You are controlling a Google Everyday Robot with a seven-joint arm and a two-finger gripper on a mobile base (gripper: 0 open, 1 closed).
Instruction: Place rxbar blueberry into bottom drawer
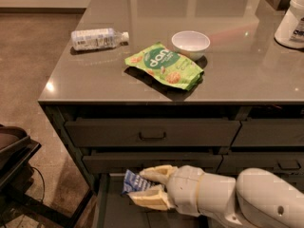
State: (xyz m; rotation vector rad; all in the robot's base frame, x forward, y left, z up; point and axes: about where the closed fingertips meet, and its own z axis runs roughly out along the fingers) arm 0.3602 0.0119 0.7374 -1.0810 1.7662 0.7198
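Note:
My gripper (145, 186) is low in front of the cabinet, shut on the rxbar blueberry (134, 182), a small dark-blue wrapper with white lettering held between the two cream fingers. It holds the bar just above the dark grey floor of the open bottom drawer (111, 213), at the drawer's left end. My white arm (228, 198) comes in from the lower right and hides most of the drawer.
On the grey countertop (237, 75) lie a green snack pouch (164, 66), a clear plastic bottle (97, 38), a white bowl (190, 43) and a white container (292, 20). Two shut drawers with handles (152, 136) sit above. A dark object (14, 160) stands at the left.

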